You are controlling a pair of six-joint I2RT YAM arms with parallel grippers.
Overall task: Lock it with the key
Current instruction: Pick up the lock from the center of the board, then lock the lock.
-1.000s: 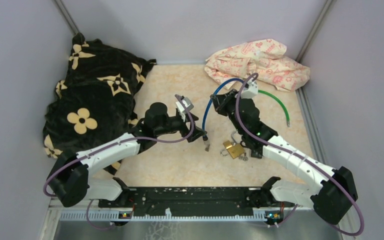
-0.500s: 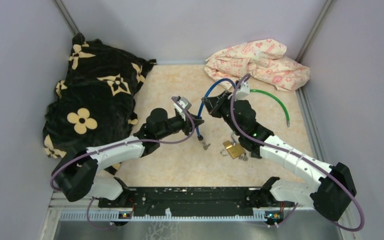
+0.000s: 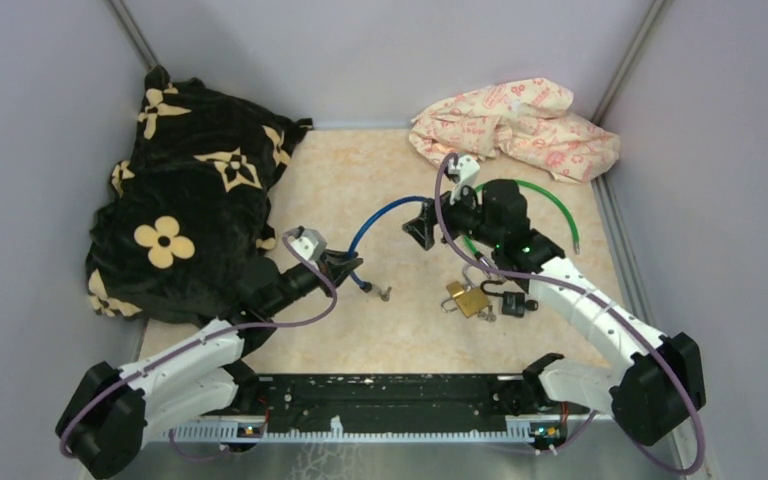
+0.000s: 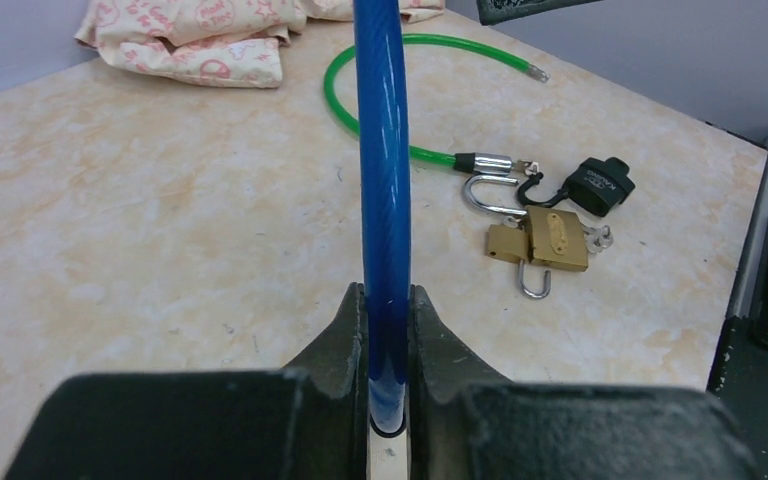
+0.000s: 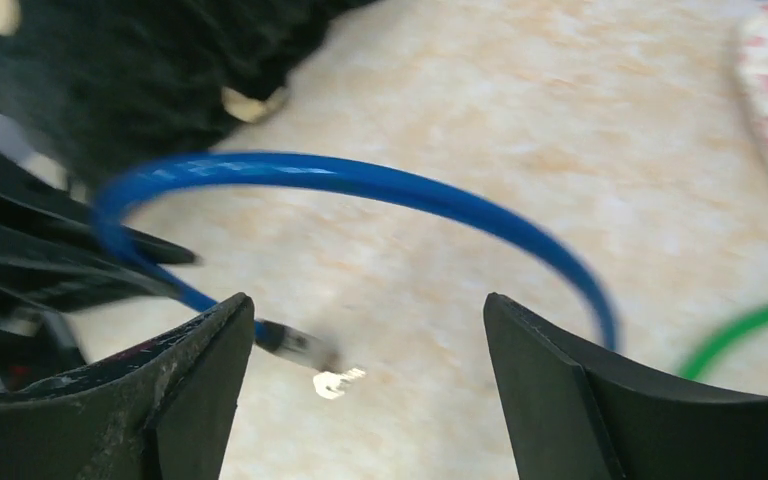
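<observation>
A blue cable lock arcs above the table between my two grippers. My left gripper is shut on it near its metal end, the cable clamped upright between the jaws. A small silvery key sticks out of that end, blurred in the right wrist view. My right gripper stands wide open at the cable's far end, gripping nothing; the blue arc passes in front of it.
Two brass padlocks and a black padlock lie near the right arm, also visible from the left wrist. A green cable curves behind them. A black flowered blanket fills the left; a printed cloth lies far right.
My left gripper closed on the blue cable and pulled it toward the near left. My right gripper let the cable go and opened wide.
</observation>
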